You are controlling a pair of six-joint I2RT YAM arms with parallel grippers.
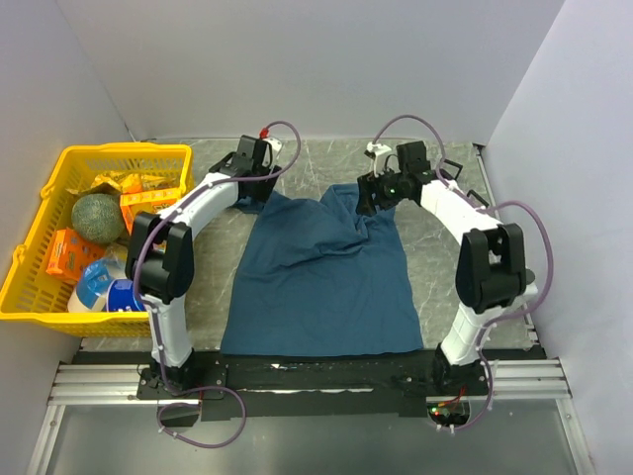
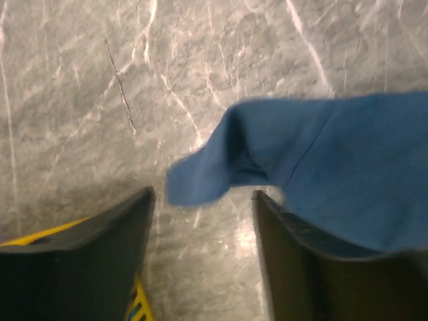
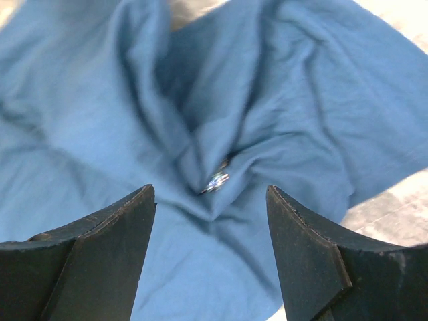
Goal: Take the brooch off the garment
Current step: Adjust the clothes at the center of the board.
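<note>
The teal-blue T-shirt (image 1: 321,277) lies crumpled on the marble table. Its far part is bunched into folds. A small shiny brooch (image 3: 217,179) sits in a fold of the cloth (image 3: 100,100), just ahead of my open, empty right gripper (image 3: 210,200). In the top view that gripper (image 1: 374,198) hovers over the shirt's far right shoulder. My left gripper (image 2: 204,200) is open and empty over bare table, with a sleeve tip (image 2: 194,180) just ahead of it and shirt cloth beside its right finger. In the top view it (image 1: 249,188) is at the shirt's far left corner.
A yellow basket (image 1: 30,247) with a melon, packets and containers stands at the left edge of the table. White walls close in on the far side and on both sides. A black rail runs along the near edge.
</note>
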